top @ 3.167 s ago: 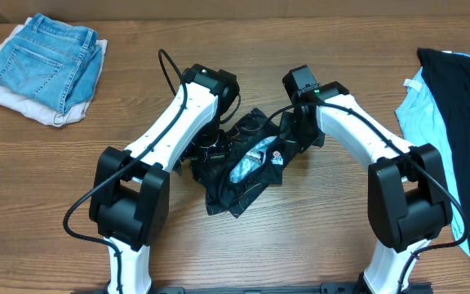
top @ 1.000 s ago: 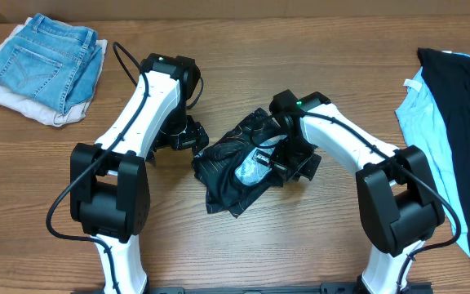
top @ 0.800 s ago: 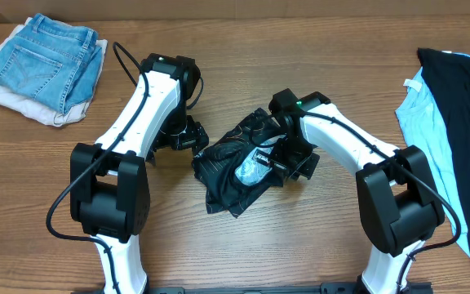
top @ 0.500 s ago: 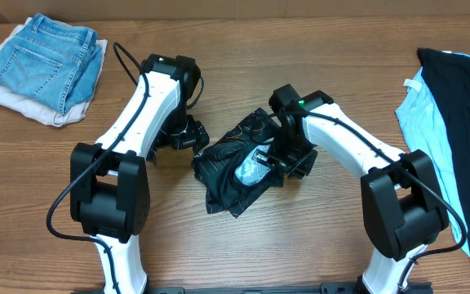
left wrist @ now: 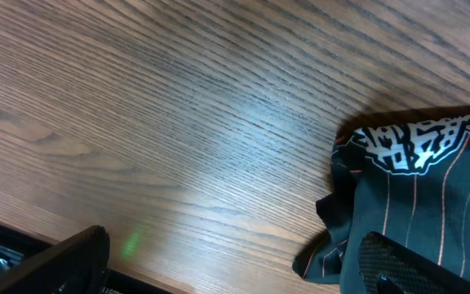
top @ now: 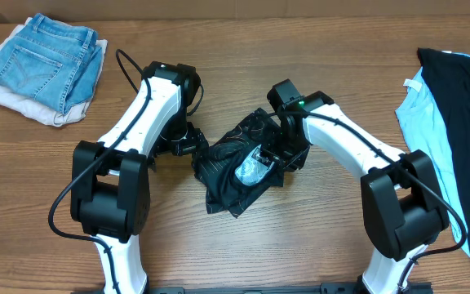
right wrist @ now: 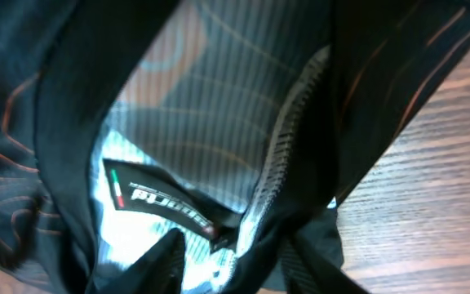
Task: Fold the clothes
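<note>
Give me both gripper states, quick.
Left gripper: open, holding nothing.
Right gripper: down in the jersey; open or gripping cannot be told.

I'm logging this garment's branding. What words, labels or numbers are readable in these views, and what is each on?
No text here can be quoted; nothing reads clearly.
White lettering on the jersey: blocky, cut off at the fold, unreadable.
Neck label: white script, tilted and blurred, unreadable; a small green-white-red stripe beside it.
Overhead view: any print on the jersey is too small to read.
</note>
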Robot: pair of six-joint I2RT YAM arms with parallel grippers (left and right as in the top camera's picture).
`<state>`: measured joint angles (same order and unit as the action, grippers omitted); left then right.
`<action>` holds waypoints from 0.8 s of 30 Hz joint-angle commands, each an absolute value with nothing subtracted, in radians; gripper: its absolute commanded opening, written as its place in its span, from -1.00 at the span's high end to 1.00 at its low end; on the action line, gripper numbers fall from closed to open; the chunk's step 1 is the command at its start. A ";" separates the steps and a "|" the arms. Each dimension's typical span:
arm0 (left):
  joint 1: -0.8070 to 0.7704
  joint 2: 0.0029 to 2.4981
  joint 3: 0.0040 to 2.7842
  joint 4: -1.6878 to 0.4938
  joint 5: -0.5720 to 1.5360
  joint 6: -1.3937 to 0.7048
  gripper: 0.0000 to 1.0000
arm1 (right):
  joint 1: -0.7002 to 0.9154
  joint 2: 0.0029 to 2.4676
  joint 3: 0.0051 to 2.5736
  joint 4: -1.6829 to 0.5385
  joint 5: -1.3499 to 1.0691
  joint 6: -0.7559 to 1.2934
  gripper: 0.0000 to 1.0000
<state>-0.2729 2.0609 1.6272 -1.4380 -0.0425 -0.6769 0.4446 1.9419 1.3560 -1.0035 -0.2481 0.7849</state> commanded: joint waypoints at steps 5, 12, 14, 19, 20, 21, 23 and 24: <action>-0.267 2.048 1.622 -1.435 -0.055 -0.657 -0.99 | 0.439 1.910 1.287 -0.966 -0.256 0.790 0.26; -0.267 2.048 1.622 -1.435 -0.055 -0.657 -1.00 | 0.439 1.909 1.276 -0.947 -0.255 0.805 0.58; -0.267 2.048 1.622 -1.435 -0.055 -0.657 -0.99 | 0.437 1.909 1.277 -0.949 -0.256 0.809 0.66; -0.267 2.048 1.622 -1.435 -0.055 -0.657 -0.99 | 0.436 1.907 1.325 -1.032 -0.208 0.813 0.81; -0.267 2.048 1.622 -1.435 -0.055 -0.657 -1.00 | 0.436 1.906 1.339 -1.055 -0.196 0.813 0.82; -0.267 2.048 1.622 -1.435 -0.055 -0.657 -1.00 | 0.436 1.906 1.355 -1.081 -0.186 0.813 0.83; -0.267 2.048 1.622 -1.435 -0.055 -0.657 -1.00 | 0.436 1.905 1.375 -1.118 -0.180 0.812 0.86; -0.267 2.048 1.622 -1.435 -0.055 -0.657 -0.99 | 0.436 1.905 1.379 -1.135 -0.179 0.812 0.91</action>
<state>-0.2729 2.0609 1.6272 -1.4353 -0.0425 -0.6765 0.4408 1.9396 1.3277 -1.1080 -0.2169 0.8082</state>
